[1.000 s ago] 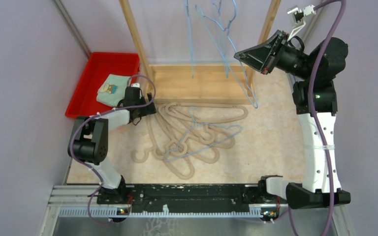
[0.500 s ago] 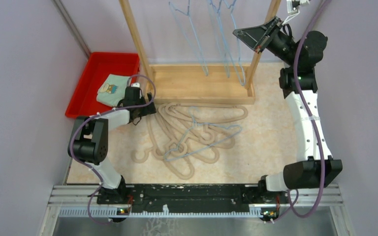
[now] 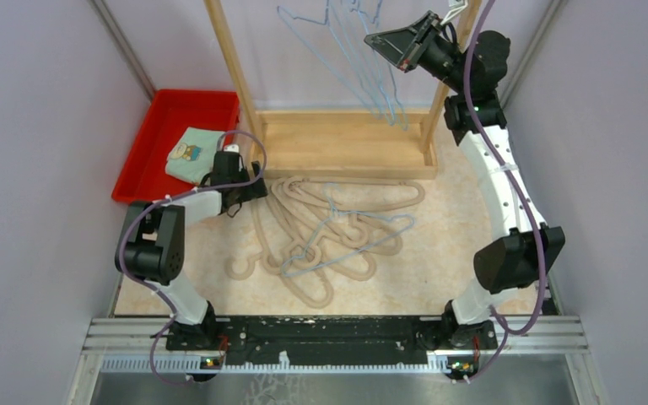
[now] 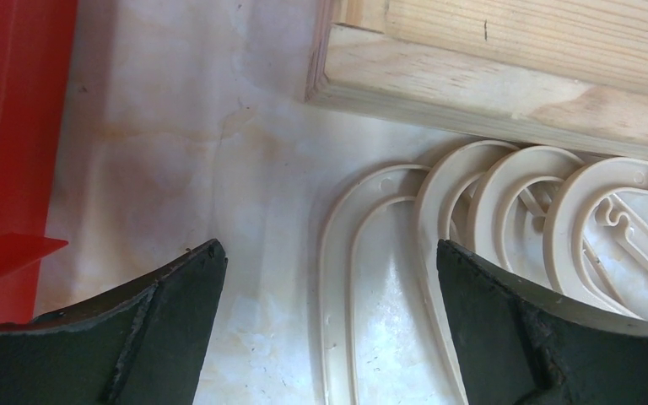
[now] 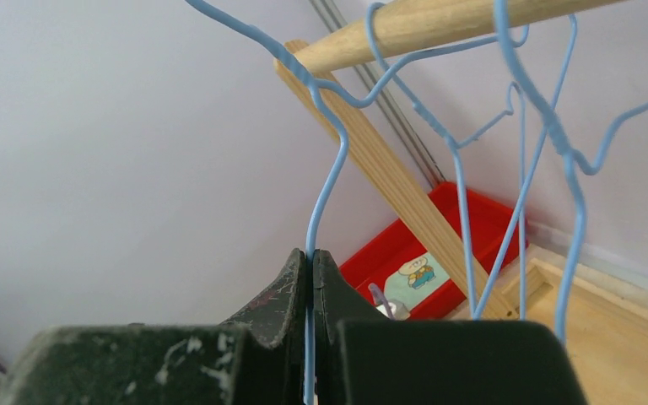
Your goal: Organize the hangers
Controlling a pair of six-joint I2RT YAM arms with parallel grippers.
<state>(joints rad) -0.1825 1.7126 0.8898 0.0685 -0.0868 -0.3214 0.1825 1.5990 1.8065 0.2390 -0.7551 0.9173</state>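
Observation:
Several beige hangers point(image 3: 304, 211) lie piled on the table in front of the wooden rack base, with a light-blue wire hanger point(image 3: 346, 245) on top of them. Other blue wire hangers point(image 3: 363, 59) hang from the rack's rod point(image 5: 439, 21). My right gripper point(image 3: 380, 40) is raised high by the rod and shut on a blue wire hanger point(image 5: 325, 194); the wire runs between its jaws point(image 5: 310, 257). My left gripper point(image 4: 329, 261) is open low over the table, straddling the rounded shoulder end of a beige hanger.
A tall wooden rack point(image 3: 346, 143) stands at the back with posts left and right. A red tray point(image 3: 148, 152) with a folded green cloth point(image 3: 192, 153) sits at the back left, next to my left gripper. Grey walls close both sides.
My right arm has swung left and farther back, carrying the blue wire hanger towards the rack's rod. The hanging blue hangers have swayed left. The left arm has not moved.

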